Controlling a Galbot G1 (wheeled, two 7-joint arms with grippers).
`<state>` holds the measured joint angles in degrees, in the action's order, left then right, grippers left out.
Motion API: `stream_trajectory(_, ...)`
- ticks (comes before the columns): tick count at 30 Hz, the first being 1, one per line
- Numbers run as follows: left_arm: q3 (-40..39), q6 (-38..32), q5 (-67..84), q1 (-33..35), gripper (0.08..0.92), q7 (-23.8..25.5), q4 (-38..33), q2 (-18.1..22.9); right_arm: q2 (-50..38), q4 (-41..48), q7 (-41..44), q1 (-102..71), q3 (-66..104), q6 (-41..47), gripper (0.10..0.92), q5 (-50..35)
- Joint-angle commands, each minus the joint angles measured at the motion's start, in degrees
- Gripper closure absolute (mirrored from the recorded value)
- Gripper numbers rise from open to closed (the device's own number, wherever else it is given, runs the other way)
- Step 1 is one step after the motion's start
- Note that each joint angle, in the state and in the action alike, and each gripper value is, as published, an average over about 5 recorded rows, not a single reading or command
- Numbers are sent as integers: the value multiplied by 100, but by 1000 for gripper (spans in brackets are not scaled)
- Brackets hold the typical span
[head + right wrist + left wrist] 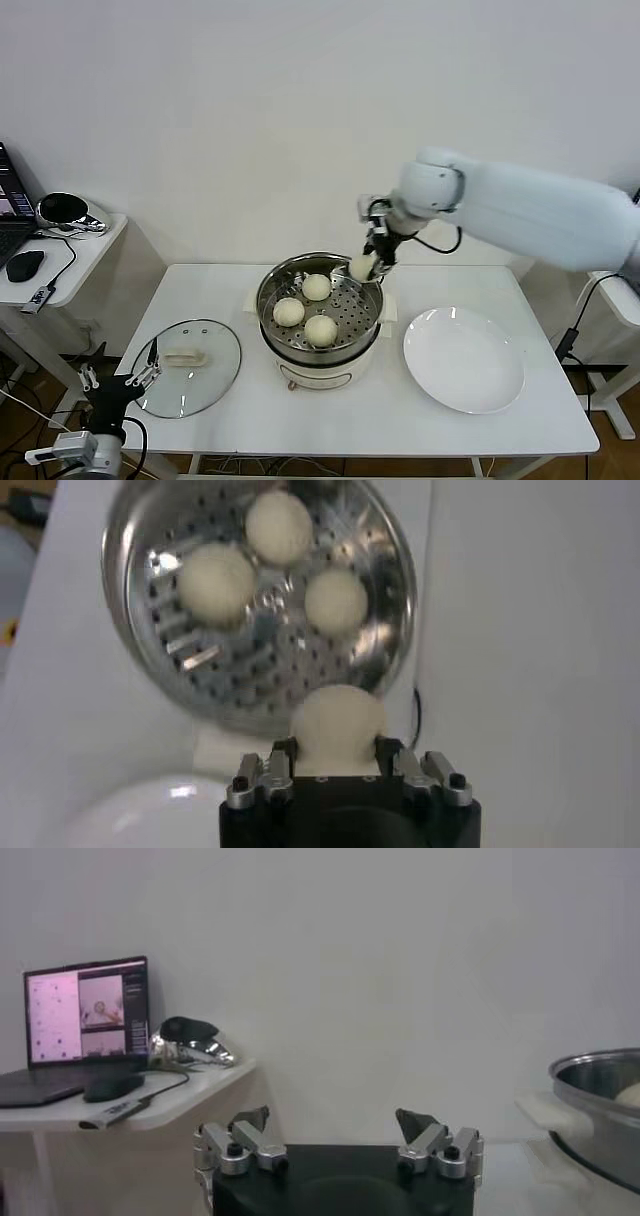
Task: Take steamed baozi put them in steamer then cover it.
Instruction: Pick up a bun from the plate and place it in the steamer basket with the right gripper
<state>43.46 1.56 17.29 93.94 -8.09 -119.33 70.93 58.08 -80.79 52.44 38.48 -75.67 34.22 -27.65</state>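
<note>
The steamer [266,303] stands at the table's middle, and three steamed baozi [316,287] [289,312] [320,329] lie on its perforated tray [262,670]. Over its far right rim, my right gripper [368,265] is shut on a fourth baozi [360,268]. In the right wrist view that baozi [337,723] sits between the fingers [285,752], just above the rim. The cover [215,380], a glass lid with a cream handle [184,357], lies flat on the table to the left. My left gripper [120,378] is held well above the table at the front left corner, open and empty.
A white plate [463,360] with nothing on it lies right of the steamer. A side desk with a laptop [85,1013], a mouse and cables stands at the far left. The steamer's rim [600,1070] shows in the left wrist view beyond my open left gripper [335,1123].
</note>
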Motion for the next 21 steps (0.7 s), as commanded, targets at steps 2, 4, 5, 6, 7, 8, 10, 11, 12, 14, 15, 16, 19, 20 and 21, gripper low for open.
stream_trajectory(2, -21, 5, -7, -10, 177, -3, -33, 42, 810, 221, -434, -448, -319, 707, 516, -491)
stream_trajectory(4, -34, 5, -10, -5, 177, -3, -42, 61, 814, 278, -434, -580, -309, 720, 516, -318)
stream_trajectory(5, -38, 4, -12, -2, 177, -4, -46, 68, 812, 314, -432, -643, -306, 719, 516, -210)
stream_trajectory(6, -41, 3, -13, 1, 177, -4, -49, 73, 808, 355, -430, -704, -305, 715, 516, -108)
stream_trajectory(7, -42, 2, -13, 3, 177, -4, -51, 76, 802, 397, -429, -762, -298, 710, 516, -11)
stream_trajectory(8, -42, 1, -14, 5, 177, -4, -54, 79, 794, 444, -428, -819, -286, 706, 516, 73)
stream_trajectory(10, -43, 0, -15, 9, 177, -4, -59, 83, 770, 514, -423, -930, -251, 709, 516, 155)
stream_trajectory(11, -43, 0, -15, 11, 177, -4, -63, 84, 755, 534, -420, -979, -230, 708, 516, 178)
stream_trajectory(12, -43, 0, -15, 14, 177, -4, -67, 85, 740, 548, -418, -1021, -209, 708, 516, 189)
stream_trajectory(14, -43, 0, -14, 15, 177, -4, -72, 83, 713, 559, -416, -1092, -173, 704, 518, 203)
stream_trajectory(15, -43, 0, -14, 14, 177, -4, -72, 80, 703, 559, -416, -1118, -155, 702, 519, 206)
stream_trajectory(16, -43, 1, -14, 12, 177, -4, -69, 78, 696, 558, -417, -1138, -138, 700, 519, 208)
stream_trajectory(19, -45, 1, -14, 3, 177, -3, -61, 74, 683, 558, -429, -1168, -94, 689, 517, 216)
stream_trajectory(20, -46, 1, -14, 0, 177, -3, -59, 75, 678, 560, -436, -1168, -82, 681, 517, 229)
stream_trajectory(21, -48, 1, -14, -2, 177, -4, -59, 76, 669, 561, -443, -1158, -68, 668, 516, 250)
